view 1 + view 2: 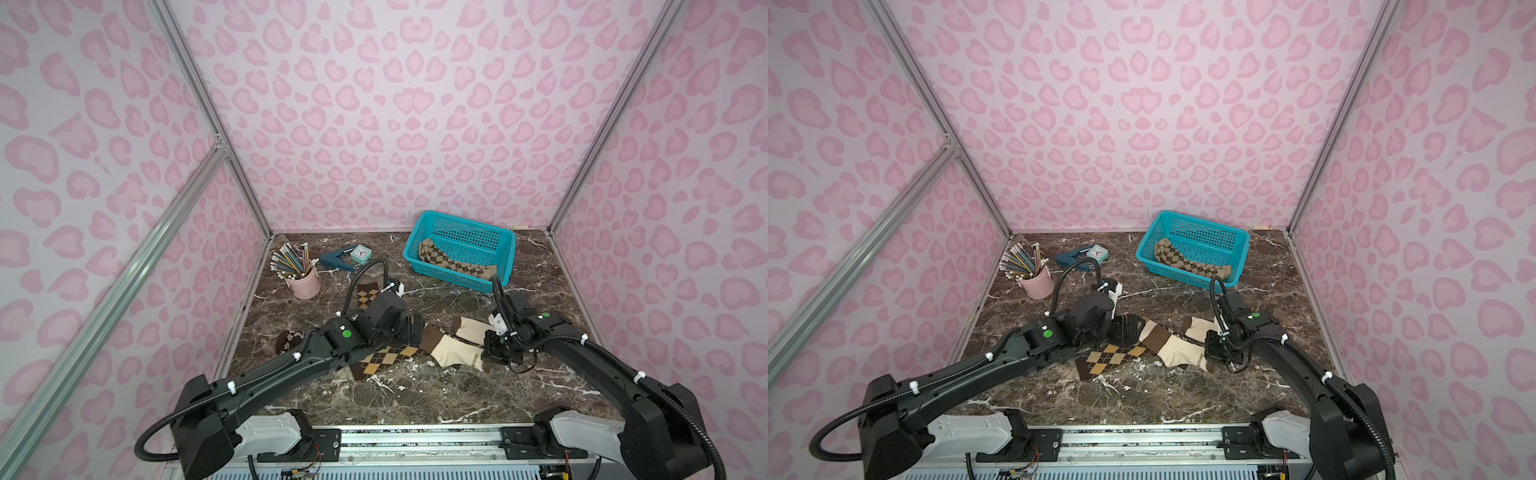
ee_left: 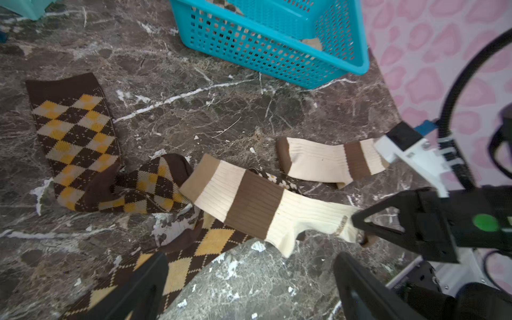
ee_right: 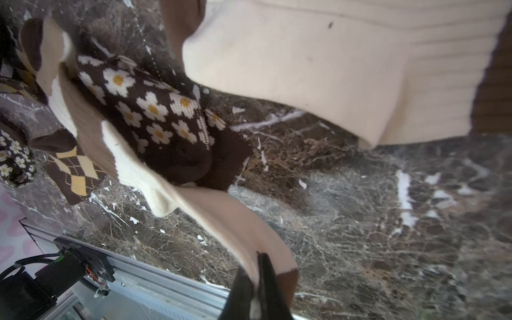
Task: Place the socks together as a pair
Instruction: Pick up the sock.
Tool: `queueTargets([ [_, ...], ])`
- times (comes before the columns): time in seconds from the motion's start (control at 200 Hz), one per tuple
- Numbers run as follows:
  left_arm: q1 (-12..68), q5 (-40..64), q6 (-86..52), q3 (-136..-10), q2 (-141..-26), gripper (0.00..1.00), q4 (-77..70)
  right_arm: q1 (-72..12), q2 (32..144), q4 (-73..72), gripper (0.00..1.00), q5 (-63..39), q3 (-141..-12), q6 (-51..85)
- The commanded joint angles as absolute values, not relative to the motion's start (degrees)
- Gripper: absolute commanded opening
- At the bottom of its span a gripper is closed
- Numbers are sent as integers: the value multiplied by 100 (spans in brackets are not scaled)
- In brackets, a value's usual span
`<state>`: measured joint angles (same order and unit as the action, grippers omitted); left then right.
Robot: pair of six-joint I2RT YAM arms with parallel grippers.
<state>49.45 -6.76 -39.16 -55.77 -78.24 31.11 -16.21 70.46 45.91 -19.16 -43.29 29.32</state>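
Gripping the toe end of the cream-and-brown striped ribbed sock [image 1: 451,351] with the closed right gripper [image 3: 259,263]; holding the left gripper [image 2: 249,291] wide open, empty, near its cuff.

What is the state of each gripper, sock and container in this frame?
left gripper: open, holding nothing.
right gripper: shut on a sock's toe.
near striped sock: toe pinched by the right gripper, rest lying down.
far striped sock: flat, ungripped.
basket: upright, one argyle sock inside.
pencil cup: upright, full of pencils.
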Motion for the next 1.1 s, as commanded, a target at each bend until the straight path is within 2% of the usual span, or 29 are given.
queueTargets([
  [0.0, 4745, -63, -3732, -5936, -8429, 97, 2966, -1556, 7196, 4584, 10, -1908, -4350, 2747],
  [0.125, 4567, 553, -3719, -6302, -9093, 87, 3083, -1539, 7290, 4526, 10, -1863, -4300, 2663],
  [0.385, 4109, 1263, -3887, -6234, -9571, 80, 3145, -1521, 7330, 4500, 9, -1851, -4245, 2578],
  [0.515, 4113, 1753, -3976, -6193, -9523, 81, 3138, -1485, 7290, 4496, 10, -1854, -4197, 2546],
  [0.795, 4126, 2572, -5079, -4992, -8792, 86, 2032, -1468, 7260, 4421, 9, -1903, -4201, 2556],
  [1.095, 4175, 2506, -5718, -4959, -9296, 89, 1142, -1474, 7242, 4377, 9, -1910, -4183, 2519],
])
